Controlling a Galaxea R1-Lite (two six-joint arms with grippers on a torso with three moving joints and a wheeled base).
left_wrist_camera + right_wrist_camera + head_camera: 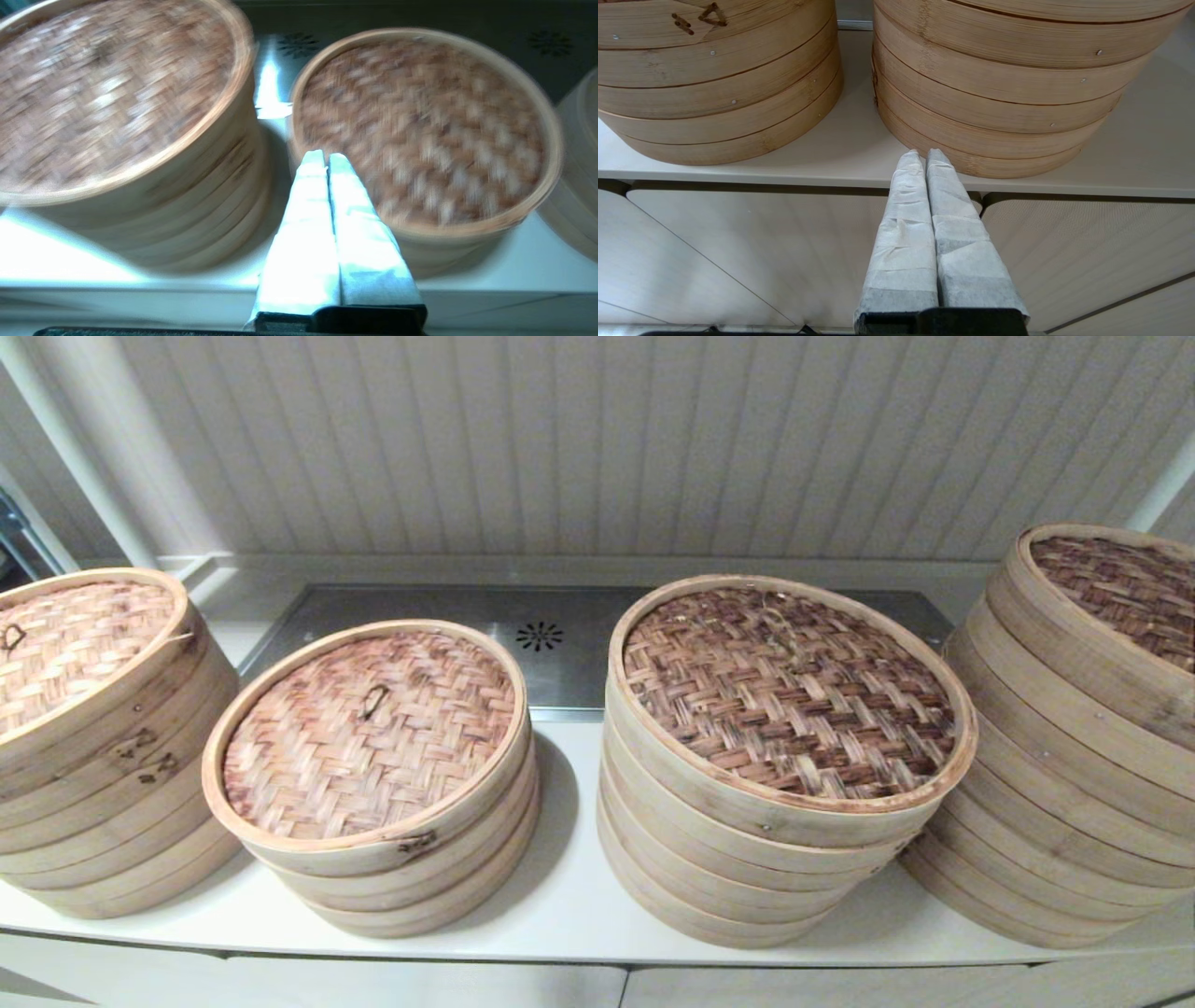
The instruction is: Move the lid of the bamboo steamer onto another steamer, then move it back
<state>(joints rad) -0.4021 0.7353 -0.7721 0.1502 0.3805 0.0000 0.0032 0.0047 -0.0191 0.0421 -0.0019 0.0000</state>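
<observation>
Four bamboo steamer stacks stand in a row on the white counter [569,896]. The far-left stack [103,747] and the second stack [392,821] each carry a pale woven lid with a small loop handle [374,700]. The third stack [747,840] and the far-right stack [1074,784] have darker woven tops. Neither gripper shows in the head view. My left gripper [326,156] is shut on nothing, above the counter's front edge, in front of the gap between the two left stacks. My right gripper [923,155] is shut and empty, below the counter edge before the two right stacks.
A steel drain tray [560,644] with a round vent lies behind the stacks, against a ribbed white wall. Cabinet fronts [738,242] sit below the counter edge. Narrow gaps separate the stacks; the one between the second and third is widest.
</observation>
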